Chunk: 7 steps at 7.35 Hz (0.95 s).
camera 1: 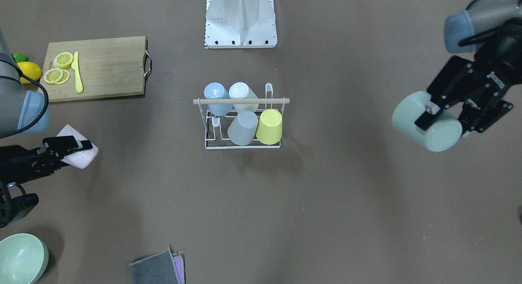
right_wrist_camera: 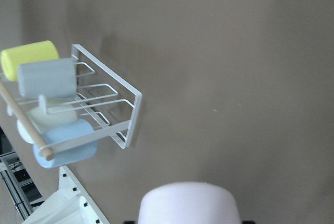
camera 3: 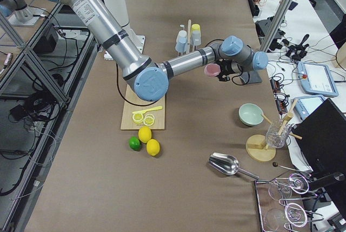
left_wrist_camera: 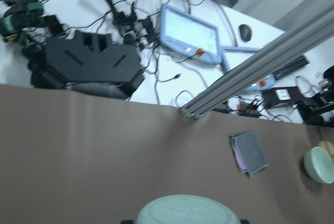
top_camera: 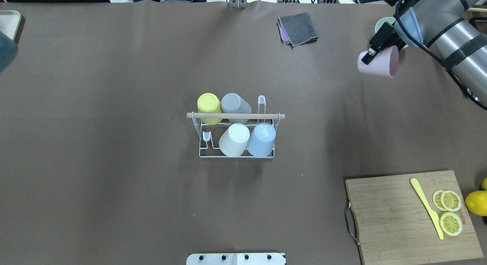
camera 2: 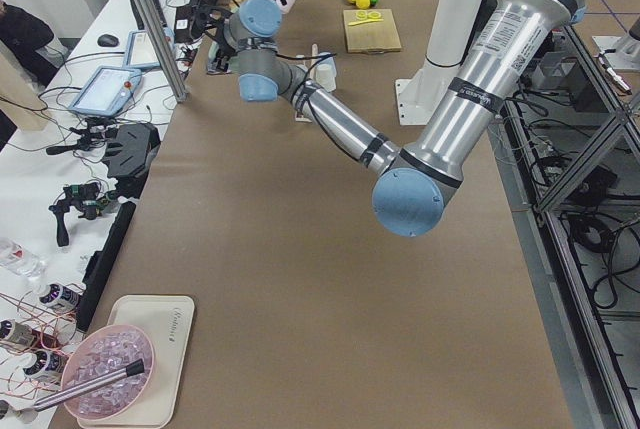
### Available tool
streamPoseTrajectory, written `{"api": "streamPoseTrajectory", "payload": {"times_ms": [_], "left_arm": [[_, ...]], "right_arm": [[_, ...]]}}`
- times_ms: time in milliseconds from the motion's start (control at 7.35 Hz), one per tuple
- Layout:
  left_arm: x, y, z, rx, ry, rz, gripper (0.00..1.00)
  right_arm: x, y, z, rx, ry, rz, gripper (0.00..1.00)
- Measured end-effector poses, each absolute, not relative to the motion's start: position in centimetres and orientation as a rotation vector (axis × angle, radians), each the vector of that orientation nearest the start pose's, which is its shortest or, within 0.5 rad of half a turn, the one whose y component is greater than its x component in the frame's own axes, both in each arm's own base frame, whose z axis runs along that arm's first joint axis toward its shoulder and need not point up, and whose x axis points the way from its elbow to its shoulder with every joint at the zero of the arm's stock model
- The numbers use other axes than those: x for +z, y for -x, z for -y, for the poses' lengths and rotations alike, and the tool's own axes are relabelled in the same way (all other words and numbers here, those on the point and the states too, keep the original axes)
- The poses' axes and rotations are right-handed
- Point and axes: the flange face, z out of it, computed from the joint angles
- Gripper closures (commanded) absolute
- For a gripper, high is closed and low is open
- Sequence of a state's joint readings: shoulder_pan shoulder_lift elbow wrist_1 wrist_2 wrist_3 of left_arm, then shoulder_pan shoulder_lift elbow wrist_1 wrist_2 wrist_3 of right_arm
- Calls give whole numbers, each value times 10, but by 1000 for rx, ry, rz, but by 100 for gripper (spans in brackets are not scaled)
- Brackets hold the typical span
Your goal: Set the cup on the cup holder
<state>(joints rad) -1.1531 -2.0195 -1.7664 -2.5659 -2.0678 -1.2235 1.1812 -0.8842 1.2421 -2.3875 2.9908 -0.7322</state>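
Note:
The white wire cup holder [camera 1: 211, 143] with a wooden rod [camera 1: 241, 100] stands mid-table and holds yellow [camera 1: 269, 126], grey [camera 1: 243, 127], white [camera 1: 243, 95] and blue [camera 1: 216, 97] cups. It also shows in the overhead view [top_camera: 202, 155] and in the right wrist view [right_wrist_camera: 133, 110]. My left gripper [camera 1: 438, 116] is shut on a pale green cup [camera 1: 428, 127], held tilted in the air far to the holder's side; that cup also shows in the left wrist view [left_wrist_camera: 188, 211]. My right gripper [camera 1: 75, 149] is shut on a pink cup [top_camera: 378, 62], held in the air on the other side.
A wooden cutting board [camera 1: 108, 67] carries lemon slices [camera 1: 61, 67] and a yellow knife [camera 1: 77, 74]; whole lemons [camera 1: 28, 70] lie beside it. A green bowl [camera 1: 20, 257] and a grey cloth [camera 1: 157, 267] lie at the operators' edge. The robot's base plate [camera 1: 240, 21] is behind the holder.

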Motion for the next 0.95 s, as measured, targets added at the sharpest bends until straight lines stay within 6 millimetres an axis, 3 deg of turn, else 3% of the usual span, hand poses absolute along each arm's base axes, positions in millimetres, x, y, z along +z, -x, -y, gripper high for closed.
{"api": "streamPoseTrajectory", "payload": {"times_ms": [272,408,680,953], "left_arm": [[189,-200,510,-219,-1066,-1558,100],[195,-218,495,-181,-1150,-1597,100],[227,-282,467,-116,-1272,-1607,100],[243,-347,438,-137,-1324,-1552,100]], "right_arm": [[397,253,683,-657,-30,1607,67],[390,253,685,-701,-128,1675,67],[381,251,683,-853,-401,1818,69],[393,241,674,-996,-786,1917,69]]}}
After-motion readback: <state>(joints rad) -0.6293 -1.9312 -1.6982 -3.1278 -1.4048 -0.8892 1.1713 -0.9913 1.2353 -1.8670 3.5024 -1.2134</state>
